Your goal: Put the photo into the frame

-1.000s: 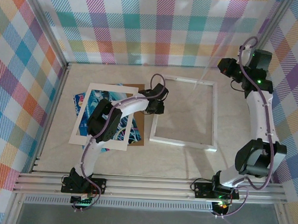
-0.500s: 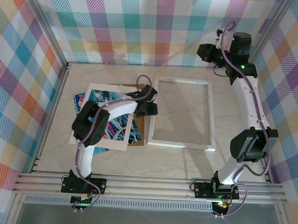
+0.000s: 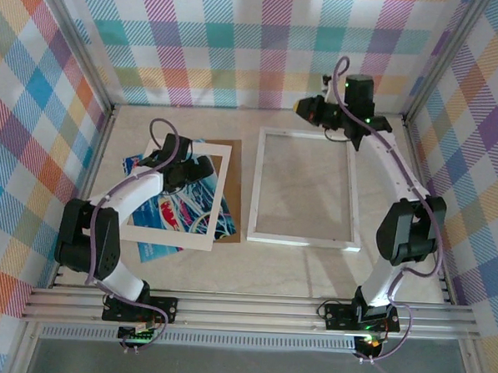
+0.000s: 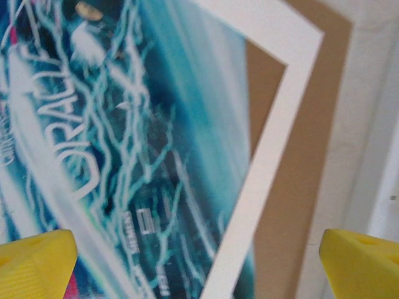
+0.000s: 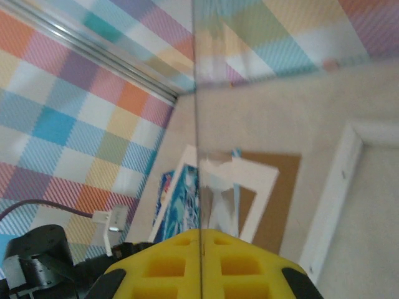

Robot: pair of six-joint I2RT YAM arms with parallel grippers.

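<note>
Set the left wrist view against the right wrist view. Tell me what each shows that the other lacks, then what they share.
Left wrist: blurred lettering on the photo close up, with the left tool open above it. Right wrist: the checked wall and a thin clear pane seen edge-on in the shut right tool. Shared: the photo, the white mat lying over it, the brown backing board beneath, and the white moulding of the frame.
</note>
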